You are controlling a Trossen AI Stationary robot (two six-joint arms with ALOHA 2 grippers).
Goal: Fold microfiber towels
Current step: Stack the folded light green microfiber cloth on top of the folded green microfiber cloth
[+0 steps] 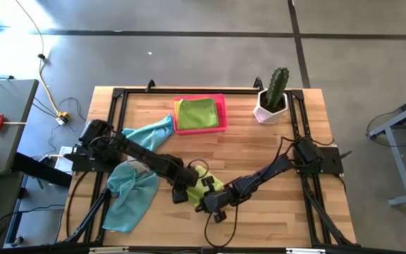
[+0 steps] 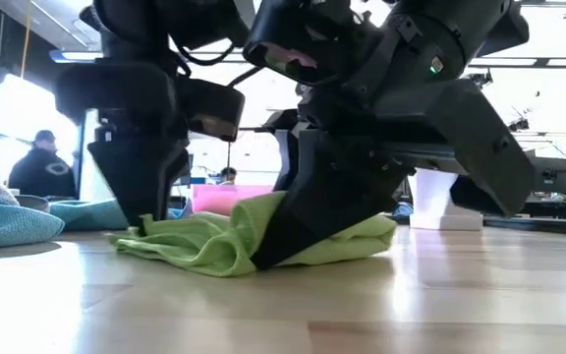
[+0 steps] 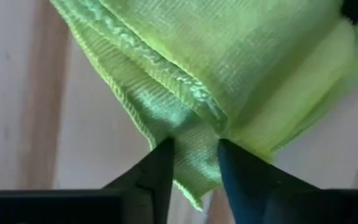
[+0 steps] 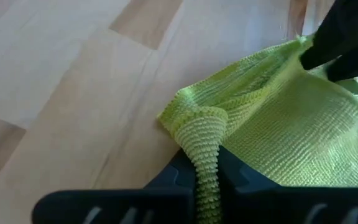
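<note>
1. Near the front edge of the wooden table (image 1: pixel 259 152), well in front of the pink tray (image 1: pixel 222 113), lies a crumpled lime green towel (image 1: pixel 206 185), soft and ribbed, its woven loops and stitched hem plain in the wrist views.
2. Both dark arms reach inward and low over it, their wrists angled down to the wood.
3. At one end of the towel, the left gripper (image 3: pixel 193 163) has its two pointed fingers narrowly apart, with a fold of the cloth's edge between them.
4. At the other end, the right gripper (image 4: pixel 207 177) has its fingers pinched tight on a rolled corner of the same towel.
5. Inside the tray rests a flat, squarely folded green towel (image 1: pixel 199 113).
6. Left of the tray, two rumpled teal towels (image 1: pixel 134 190) sprawl on the boards.
</note>
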